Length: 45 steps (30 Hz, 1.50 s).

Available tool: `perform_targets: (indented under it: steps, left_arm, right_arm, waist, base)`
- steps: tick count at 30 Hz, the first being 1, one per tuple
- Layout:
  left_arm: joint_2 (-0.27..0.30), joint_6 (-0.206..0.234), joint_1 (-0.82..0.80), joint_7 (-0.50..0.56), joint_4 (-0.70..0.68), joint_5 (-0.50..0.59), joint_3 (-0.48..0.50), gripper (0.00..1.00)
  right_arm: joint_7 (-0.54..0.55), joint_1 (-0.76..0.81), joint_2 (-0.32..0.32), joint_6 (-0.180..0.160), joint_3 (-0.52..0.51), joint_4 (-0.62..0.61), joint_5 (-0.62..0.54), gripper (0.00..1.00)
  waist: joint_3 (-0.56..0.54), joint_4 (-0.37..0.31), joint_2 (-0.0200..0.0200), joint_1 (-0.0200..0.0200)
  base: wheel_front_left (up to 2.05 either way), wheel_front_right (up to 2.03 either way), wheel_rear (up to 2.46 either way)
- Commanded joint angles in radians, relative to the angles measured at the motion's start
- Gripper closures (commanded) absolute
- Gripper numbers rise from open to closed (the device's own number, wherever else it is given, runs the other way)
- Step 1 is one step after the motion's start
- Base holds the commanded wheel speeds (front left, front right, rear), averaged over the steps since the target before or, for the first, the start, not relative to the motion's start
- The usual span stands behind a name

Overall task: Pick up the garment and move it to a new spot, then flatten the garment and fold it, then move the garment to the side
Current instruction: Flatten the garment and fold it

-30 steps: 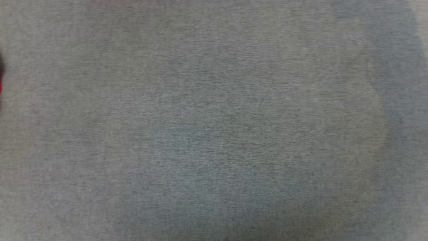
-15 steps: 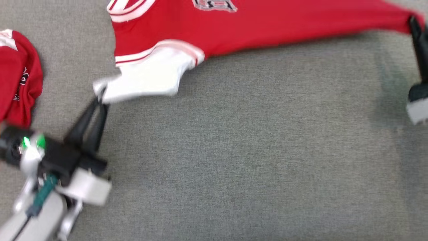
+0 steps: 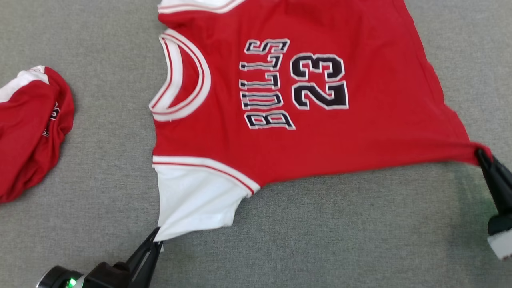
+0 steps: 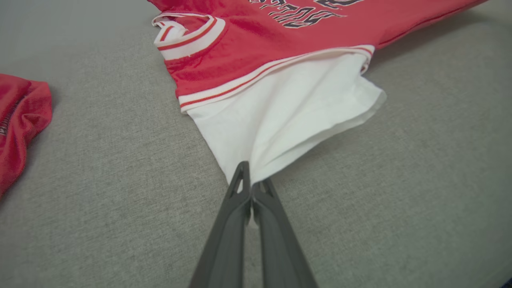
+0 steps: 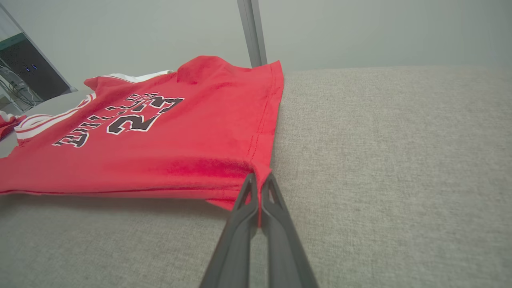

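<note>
The garment (image 3: 312,136) is a red jersey with white sleeves and "BULLS 23" in black print, spread face-up on the grey cloth surface (image 3: 320,240). My left gripper (image 3: 157,239) is shut on the corner of its near white sleeve (image 4: 288,116); the dark fingers (image 4: 240,208) pinch the sleeve's tip. At the right edge of the head view my right gripper (image 3: 480,154) is shut on the jersey's near hem corner (image 5: 256,178), which is pulled taut into a point. In the right wrist view the jersey's near edge is held up off the surface, stretching away to the left.
A second red garment (image 3: 28,128) lies crumpled at the left edge of the surface, also seen as a red heap (image 4: 20,120) in the left wrist view. A grey post (image 5: 252,32) stands beyond the surface's far edge.
The head camera has swung: a second ago it saw only grey cloth, then the jersey's lower edge, now most of the jersey. Both grippers stay shut on the sleeve and hem corners.
</note>
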Motion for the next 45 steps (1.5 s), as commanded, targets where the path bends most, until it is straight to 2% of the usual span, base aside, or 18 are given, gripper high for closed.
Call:
perform_targets:
  steps: [1,9,13,16,20,24,25,31,37,45]
  left_arm:
    - [0.014,0.016,0.023,0.023,-0.026,-0.014,-0.003,1.0]
    - [0.078,0.047,0.102,0.173,-0.184,-0.062,-0.036,1.0]
    - [0.105,0.034,0.047,0.209,-0.217,-0.051,-0.021,1.0]
    - [0.079,-0.012,-0.021,0.226,-0.194,-0.052,-0.027,1.0]
    - [0.034,-0.052,-0.145,0.221,-0.127,-0.03,-0.01,1.0]
    - [0.001,-0.084,-0.264,0.221,-0.046,0.006,-0.006,1.0]
    - [0.001,-0.084,-0.264,0.221,-0.046,0.006,-0.006,1.0]
    - [-0.044,-0.157,-0.435,0.196,0.06,0.031,0.007,1.0]
    - [-0.078,-0.21,-0.581,0.165,0.201,0.095,-0.008,1.0]
    - [-0.144,-0.253,-0.699,0.104,0.358,0.137,-0.034,1.0]
  right_arm:
    - [-0.006,0.06,-0.007,-0.003,-0.022,-0.026,0.011,1.0]
    - [0.073,0.312,-0.034,-0.002,-0.156,-0.189,-0.014,1.0]
    - [0.152,0.342,0.017,-0.002,-0.238,-0.234,-0.045,1.0]
    - [0.229,0.3,0.074,-0.002,-0.261,-0.245,-0.058,1.0]
    - [0.291,0.216,0.137,-0.002,-0.257,-0.22,-0.084,1.0]
    - [0.317,0.107,0.165,-0.002,-0.234,-0.178,-0.093,1.0]
    - [0.317,0.107,0.165,-0.002,-0.234,-0.178,-0.093,1.0]
    - [0.317,-0.043,0.16,-0.002,-0.197,-0.113,-0.101,1.0]
    - [0.303,-0.146,0.14,-0.002,-0.174,-0.06,-0.089,1.0]
    - [0.269,-0.241,0.125,-0.002,-0.138,0.008,-0.088,1.0]
  waist:
    - [-0.025,0.003,0.0,0.0]
    - [-0.075,-0.003,0.0,0.0]
    - [-0.085,-0.008,0.0,0.0]
    - [-0.084,-0.012,0.0,0.0]
    - [-0.076,-0.019,0.0,0.0]
    - [-0.06,-0.02,0.0,0.0]
    - [-0.06,-0.02,0.0,0.0]
    - [-0.021,-0.01,0.0,0.0]
    - [0.022,0.001,0.0,0.0]
    - [0.078,0.005,0.0,0.0]
  base:
    - [0.0,0.0,0.0]
    - [0.0,0.0,0.0]
    - [0.0,0.0,0.0]
    - [0.0,0.0,0.0]
    - [0.0,0.0,0.0]
    - [0.0,0.0,0.0]
    - [0.0,0.0,0.0]
    - [0.0,0.0,0.0]
    - [0.0,0.0,0.0]
    - [0.0,0.0,0.0]
